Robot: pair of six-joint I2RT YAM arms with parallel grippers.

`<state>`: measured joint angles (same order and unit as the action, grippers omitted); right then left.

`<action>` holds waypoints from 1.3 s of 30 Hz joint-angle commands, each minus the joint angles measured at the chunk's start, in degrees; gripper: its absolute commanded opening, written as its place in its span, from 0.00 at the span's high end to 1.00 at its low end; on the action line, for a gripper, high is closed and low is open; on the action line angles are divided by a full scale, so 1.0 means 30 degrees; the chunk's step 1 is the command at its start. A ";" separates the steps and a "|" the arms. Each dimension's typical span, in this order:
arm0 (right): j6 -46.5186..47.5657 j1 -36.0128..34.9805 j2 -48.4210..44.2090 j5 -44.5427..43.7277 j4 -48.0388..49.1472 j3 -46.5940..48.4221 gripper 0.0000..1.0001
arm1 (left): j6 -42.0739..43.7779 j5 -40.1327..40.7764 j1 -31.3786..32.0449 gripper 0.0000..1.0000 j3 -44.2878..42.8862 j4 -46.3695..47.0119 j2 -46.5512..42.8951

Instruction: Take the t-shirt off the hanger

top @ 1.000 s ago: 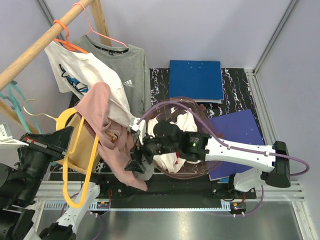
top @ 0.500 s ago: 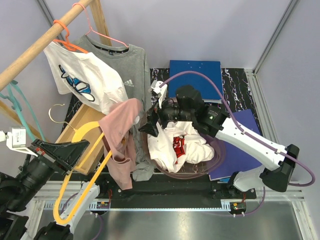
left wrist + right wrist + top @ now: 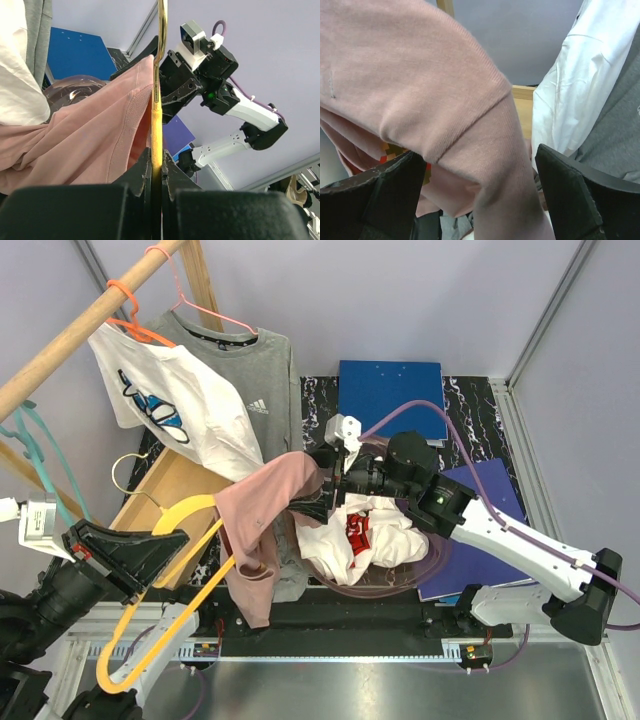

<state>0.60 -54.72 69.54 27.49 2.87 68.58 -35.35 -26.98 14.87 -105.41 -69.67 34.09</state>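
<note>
a: where's the pink t-shirt?

b: draped over the upper end of the yellow hanger, in the air just left of the clear bowl, with its long end dangling toward the near edge of the table.

a: and the pincers?

b: the left gripper is clamped tight on the hanger's yellow bar. the right gripper stands wide, and a fold of the pink cloth lies between its fingers. i can't tell whether they touch it.

a: what's around?

b: white clothes in the bowl. behind, a white printed shirt and a grey one hang from the wooden rail.
</note>
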 commanded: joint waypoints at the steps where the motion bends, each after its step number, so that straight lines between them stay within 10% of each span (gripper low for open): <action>1: -0.0814 -0.0071 -0.0503 0.0448 0.2966 -0.0768 0.08 | -0.0110 -0.1319 0.0227 1.00 -0.0168 0.2276 -0.0375; 19: -0.2339 -0.0071 -0.1850 -0.6749 0.3616 -0.2585 1.00 | 0.0241 -0.0500 0.0813 1.00 0.0301 0.2305 -0.0727; 28: -0.2953 0.0748 -0.2817 -1.2147 0.1213 -0.1795 1.00 | 0.0593 0.3039 0.1311 1.00 -0.0196 0.0491 -0.0785; 39: -0.2986 0.2244 -0.2001 -1.1887 -0.0721 0.2301 1.00 | 0.0622 0.6910 0.1868 1.00 -0.0840 -0.1470 -0.1166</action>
<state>-8.86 -48.71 62.70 -6.68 0.54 66.13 -34.28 -13.69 20.03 -105.56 -74.52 31.40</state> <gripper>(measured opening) 0.014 0.050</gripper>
